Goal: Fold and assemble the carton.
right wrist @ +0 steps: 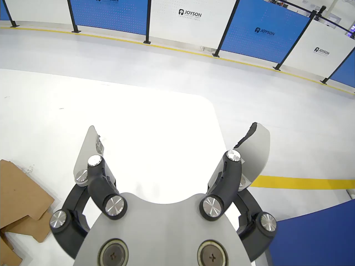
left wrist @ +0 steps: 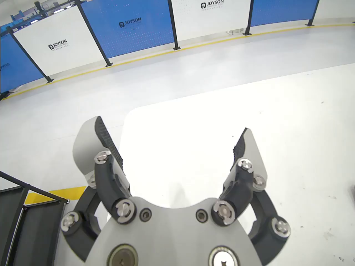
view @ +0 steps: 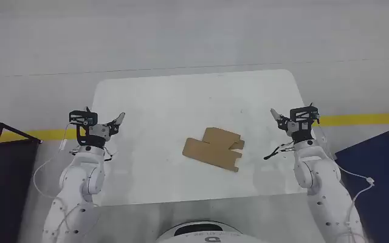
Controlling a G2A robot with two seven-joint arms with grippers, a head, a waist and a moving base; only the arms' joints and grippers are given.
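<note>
A flat, unfolded brown carton (view: pixel 214 149) lies on the white table (view: pixel 158 115), a little right of its middle and toward the near edge. Part of the carton (right wrist: pixel 19 195) also shows in the right wrist view. My left gripper (view: pixel 104 123) hovers at the table's left edge, open and holding nothing, as the left wrist view (left wrist: pixel 172 134) confirms. My right gripper (view: pixel 292 115) hovers at the table's right edge, also open and holding nothing (right wrist: pixel 177 137). Both are well apart from the carton.
A yellow floor line (view: pixel 355 119) runs past both sides of the table. A dark frame (view: pixel 15 135) stands on the floor at the left. Blue and white fence panels (left wrist: pixel 133 26) ring the area farther off.
</note>
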